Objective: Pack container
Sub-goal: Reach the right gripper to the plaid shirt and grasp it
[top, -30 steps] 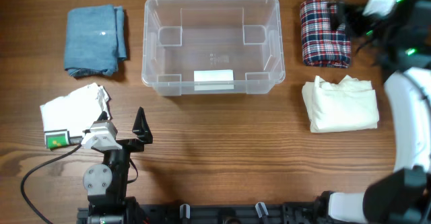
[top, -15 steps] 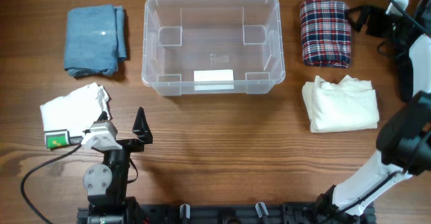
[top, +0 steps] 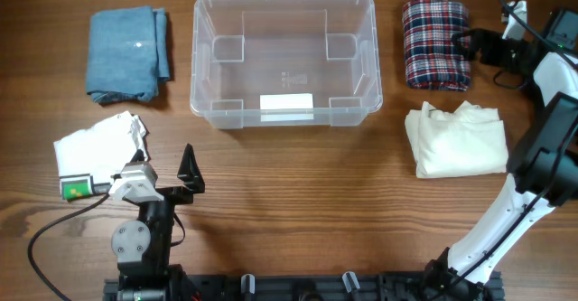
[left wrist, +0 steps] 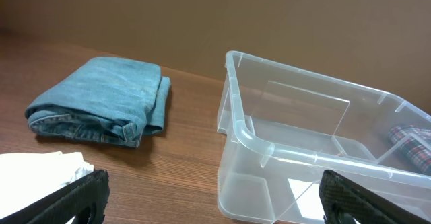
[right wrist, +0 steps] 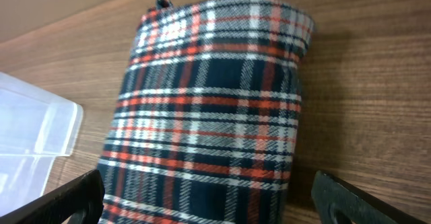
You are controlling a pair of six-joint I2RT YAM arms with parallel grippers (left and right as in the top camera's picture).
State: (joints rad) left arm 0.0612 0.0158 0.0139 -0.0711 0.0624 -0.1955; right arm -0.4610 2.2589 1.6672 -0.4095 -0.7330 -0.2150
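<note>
The clear container [top: 283, 0] stands empty at the table's far middle, its white label on the near wall. My right gripper [top: 465, 46] is open at the right edge of a folded plaid cloth [top: 436, 43]. In the right wrist view its fingers [right wrist: 67, 200] stand wide on either side of the plaid cloth [right wrist: 209, 116], apart from it. My left gripper [top: 164, 165] rests open near the front left, holding nothing. In the left wrist view it [left wrist: 215, 204] faces the container [left wrist: 237, 103] and folded blue jeans [left wrist: 101, 103].
Folded blue jeans [top: 128, 54] lie left of the container. A white cloth [top: 95, 147] lies beside my left gripper. A cream cloth [top: 456, 138] sits in front of the plaid one. The container's corner [right wrist: 34, 136] shows left of the plaid cloth.
My right arm has come down and brought its open gripper to the plaid cloth's right edge. The left arm has not moved.
</note>
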